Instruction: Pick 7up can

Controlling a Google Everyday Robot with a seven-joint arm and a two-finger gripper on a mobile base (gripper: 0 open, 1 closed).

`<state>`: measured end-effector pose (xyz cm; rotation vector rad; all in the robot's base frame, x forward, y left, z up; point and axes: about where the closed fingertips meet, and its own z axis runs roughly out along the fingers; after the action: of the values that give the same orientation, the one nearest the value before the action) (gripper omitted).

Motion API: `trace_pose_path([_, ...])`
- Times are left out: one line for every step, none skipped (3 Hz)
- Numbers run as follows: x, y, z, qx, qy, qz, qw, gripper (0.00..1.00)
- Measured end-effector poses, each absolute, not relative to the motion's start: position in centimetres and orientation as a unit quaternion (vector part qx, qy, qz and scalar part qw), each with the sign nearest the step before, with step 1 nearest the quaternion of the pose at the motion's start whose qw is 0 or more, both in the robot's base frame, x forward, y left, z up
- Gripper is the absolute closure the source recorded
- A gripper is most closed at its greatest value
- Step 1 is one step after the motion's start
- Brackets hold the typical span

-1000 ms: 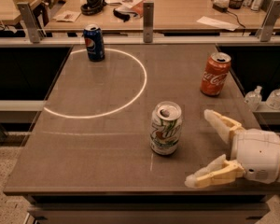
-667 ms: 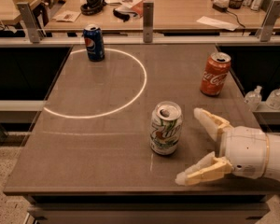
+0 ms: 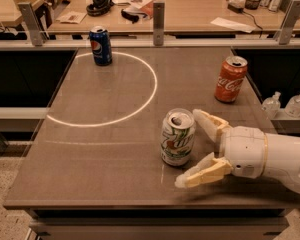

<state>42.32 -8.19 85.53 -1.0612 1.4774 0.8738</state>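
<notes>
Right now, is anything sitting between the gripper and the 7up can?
Nothing visible is in the way. The open gripper sits right beside the 7up can, one finger behind it and one in front. The Coca-Cola can stands farther back on the right, and the Pepsi can is at the far left, both clear of the approach.

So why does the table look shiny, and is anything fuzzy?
Camera view: the table is glossy, so the 7up can mirrors faintly below itself, and a white ring shines brightly. The gripper, open just beside the can, has a smeared-looking near fingertip.
</notes>
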Motion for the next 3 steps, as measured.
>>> trace_pose_path([43.3, -7.4, 86.3, -0.451, 0.613, 0.368, 0.534, 0.00])
trace_pose_path([43.8, -6.6, 87.2, -0.456, 0.608, 0.371, 0.534, 0.16])
trace_pose_path([44.0, -6.1, 87.8, -0.460, 0.606, 0.376, 0.530, 0.41])
